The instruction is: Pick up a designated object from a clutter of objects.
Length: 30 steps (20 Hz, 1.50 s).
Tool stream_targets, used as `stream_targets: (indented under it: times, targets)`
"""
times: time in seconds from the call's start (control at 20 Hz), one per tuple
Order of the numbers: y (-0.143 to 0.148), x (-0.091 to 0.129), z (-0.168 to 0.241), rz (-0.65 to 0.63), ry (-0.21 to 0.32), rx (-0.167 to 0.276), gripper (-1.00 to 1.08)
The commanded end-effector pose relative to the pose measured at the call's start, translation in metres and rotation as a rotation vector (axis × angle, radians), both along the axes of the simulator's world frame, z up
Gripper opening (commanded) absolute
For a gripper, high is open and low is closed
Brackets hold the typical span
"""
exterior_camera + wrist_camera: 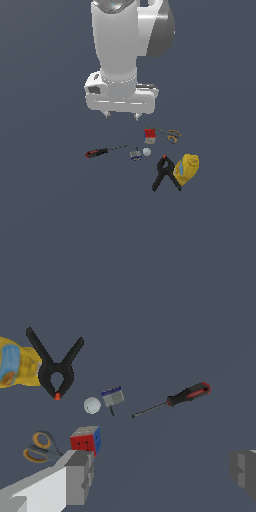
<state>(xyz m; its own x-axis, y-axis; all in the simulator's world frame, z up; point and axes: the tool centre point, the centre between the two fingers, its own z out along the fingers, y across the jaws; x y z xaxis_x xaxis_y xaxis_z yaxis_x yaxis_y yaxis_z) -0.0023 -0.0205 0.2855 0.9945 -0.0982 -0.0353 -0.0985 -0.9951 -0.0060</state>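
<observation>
Wide-spread and empty, end effector (122,115) hovers above the clutter, apparently in approach; next move calls for descending over screwdriver (172,399), lying beyond the white ball (92,405), apart from the black clamp (56,369).

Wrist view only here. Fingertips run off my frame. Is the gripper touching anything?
Observer: No. In the exterior view the gripper hangs open, well above the surface, holding nothing.
Operator: Yellow thing is cropped on my side. What is it?
Observer: A yellow bottle lying on its side, at the exterior view's right of the black clamp. I cannot tell whether they touch.
</observation>
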Motion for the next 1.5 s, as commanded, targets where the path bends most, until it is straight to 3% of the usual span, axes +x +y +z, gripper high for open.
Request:
stream_targets:
  times: [0.0, 0.75, 1.45]
  targets:
    - [-0.003, 0.002, -0.009, -0.045, 0.000, 0.003, 1.00]
    - [-0.033, 0.007, -0.099, -0.491, -0.005, 0.012, 1.00]
    - [-0.069, -0.007, -0.183, -0.941, -0.014, -0.009, 1.00]
